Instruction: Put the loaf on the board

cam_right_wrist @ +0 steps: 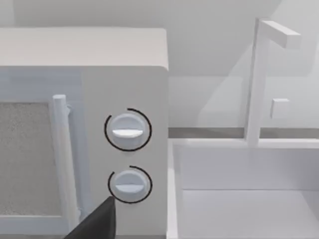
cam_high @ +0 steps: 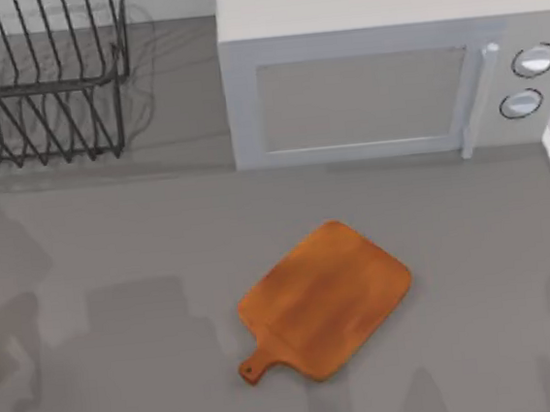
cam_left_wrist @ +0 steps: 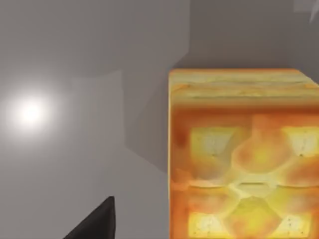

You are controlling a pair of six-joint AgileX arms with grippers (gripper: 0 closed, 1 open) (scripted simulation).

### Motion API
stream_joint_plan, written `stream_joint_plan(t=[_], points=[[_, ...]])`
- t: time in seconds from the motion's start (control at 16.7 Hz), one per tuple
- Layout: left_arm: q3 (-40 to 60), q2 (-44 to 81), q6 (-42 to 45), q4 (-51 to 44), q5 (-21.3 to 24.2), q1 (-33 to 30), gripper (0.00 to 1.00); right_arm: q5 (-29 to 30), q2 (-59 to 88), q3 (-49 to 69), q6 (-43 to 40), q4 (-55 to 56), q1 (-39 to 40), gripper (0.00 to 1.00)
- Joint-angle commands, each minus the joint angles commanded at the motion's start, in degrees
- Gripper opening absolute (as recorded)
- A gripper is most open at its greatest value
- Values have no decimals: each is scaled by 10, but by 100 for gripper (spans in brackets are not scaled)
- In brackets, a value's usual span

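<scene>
**Loaf sitting far from the board, grip not yet made**

Top view: you are looking at the flat orange-brown wooden cutting board (cam_high: 328,300), a rounded rectangle with a short holed handle, lying bare near the middle of the grey table (cam_high: 114,251). A white microwave oven (cam_high: 389,78) is standing behind it and a black wire dish rack (cam_high: 39,83) is sitting at the back left. A speck of yellow is showing at the table's far left edge, probably the bread, well apart from the board.

Left wrist view: the small blocky golden-yellow loaf (cam_left_wrist: 244,159) with browner crust is resting on the table just below your left gripper (cam_left_wrist: 97,221), of which one dark fingertip is peeking in. I cannot tell whether its fingers are apart or together. You are risking a lopsided pinch here: the chunk is lying off to one side of the finger, so closing now could shove or tip it.

Right wrist view: your right gripper (cam_right_wrist: 97,221) is idling, facing the microwave's two round dials (cam_right_wrist: 128,130) and a white sink (cam_right_wrist: 249,199); finger state unreadable.
</scene>
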Motion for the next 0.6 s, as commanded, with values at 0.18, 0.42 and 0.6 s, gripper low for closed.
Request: stream_joint_plan(t=[0.18, 0.42, 0.6], points=[[-23, 20, 0, 40, 0, 2, 100, 0, 0, 0, 0, 0, 0, 100], [-71, 62, 2, 136, 0, 3, 100, 0, 0, 0, 0, 0, 0, 100], [-88, 77, 3, 164, 0, 4, 100, 0, 0, 0, 0, 0, 0, 100]])
